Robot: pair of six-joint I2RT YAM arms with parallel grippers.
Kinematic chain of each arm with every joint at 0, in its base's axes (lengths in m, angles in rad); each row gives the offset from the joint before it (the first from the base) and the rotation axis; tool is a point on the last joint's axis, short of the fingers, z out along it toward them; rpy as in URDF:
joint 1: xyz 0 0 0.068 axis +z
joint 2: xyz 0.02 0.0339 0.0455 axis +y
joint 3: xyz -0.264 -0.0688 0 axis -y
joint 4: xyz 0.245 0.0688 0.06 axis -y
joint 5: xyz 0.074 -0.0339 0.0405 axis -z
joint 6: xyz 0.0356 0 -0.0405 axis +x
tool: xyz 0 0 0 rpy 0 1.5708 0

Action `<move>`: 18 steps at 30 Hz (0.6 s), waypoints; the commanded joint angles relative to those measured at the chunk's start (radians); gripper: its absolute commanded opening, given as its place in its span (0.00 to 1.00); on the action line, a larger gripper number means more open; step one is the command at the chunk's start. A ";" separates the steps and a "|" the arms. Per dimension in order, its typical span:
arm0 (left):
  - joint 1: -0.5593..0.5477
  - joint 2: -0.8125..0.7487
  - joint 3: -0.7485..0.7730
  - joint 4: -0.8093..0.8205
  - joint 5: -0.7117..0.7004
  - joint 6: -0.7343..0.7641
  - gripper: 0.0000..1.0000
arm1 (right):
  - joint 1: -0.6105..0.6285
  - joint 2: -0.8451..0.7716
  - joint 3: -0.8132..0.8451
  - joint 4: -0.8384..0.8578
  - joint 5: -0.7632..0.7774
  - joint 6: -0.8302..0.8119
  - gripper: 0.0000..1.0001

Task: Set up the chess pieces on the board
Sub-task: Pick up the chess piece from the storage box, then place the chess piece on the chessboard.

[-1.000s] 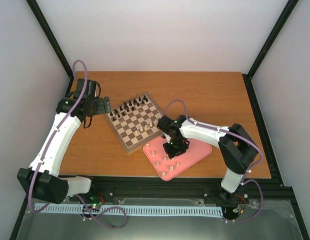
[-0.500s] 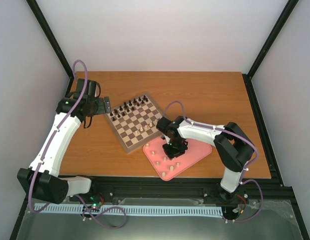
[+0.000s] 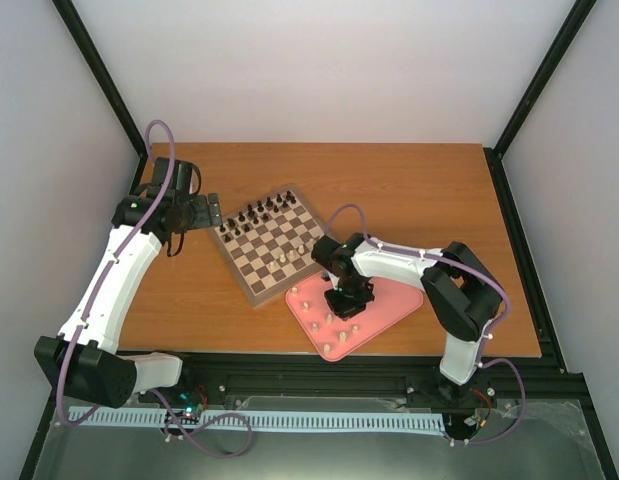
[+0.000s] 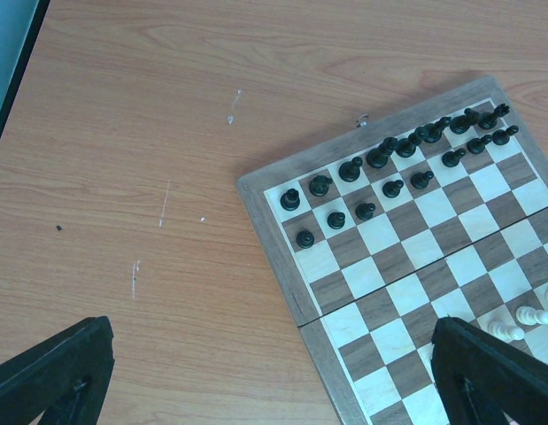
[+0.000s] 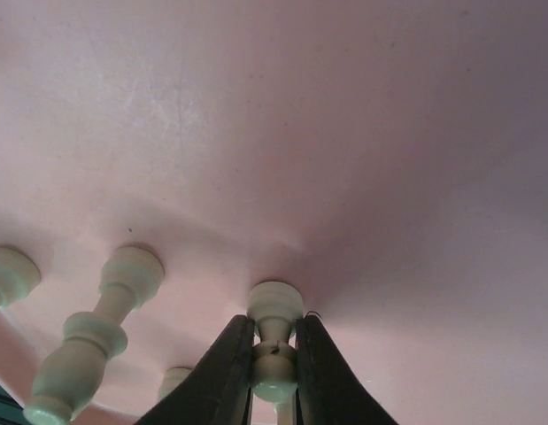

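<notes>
The right gripper [image 5: 274, 347] is clenched on a cream chess piece [image 5: 274, 306] whose base rests on the pink tray [image 5: 344, 133], at the near middle of the table [image 3: 419, 190]. Other cream pieces [image 3: 316, 325] lie scattered on that tray. The board [image 3: 271, 245] sits skewed just far-left of the tray, with black pieces [image 4: 380, 159] along its far edge. The left gripper [image 4: 274, 367] hovers with its jaws spread wide over the board's left corner. The tabletop is orange-brown wood, faintly scratched, enclosed by pale walls [image 3: 319, 70] and black frame posts [image 3: 94, 75].
</notes>
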 commanded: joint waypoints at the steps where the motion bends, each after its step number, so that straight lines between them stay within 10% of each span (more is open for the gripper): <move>1: 0.006 -0.017 0.002 0.013 0.000 0.004 1.00 | 0.005 0.001 0.017 -0.012 0.026 0.006 0.10; 18: 0.006 -0.028 0.001 0.012 0.003 0.006 1.00 | 0.049 0.090 0.600 -0.272 0.110 -0.054 0.03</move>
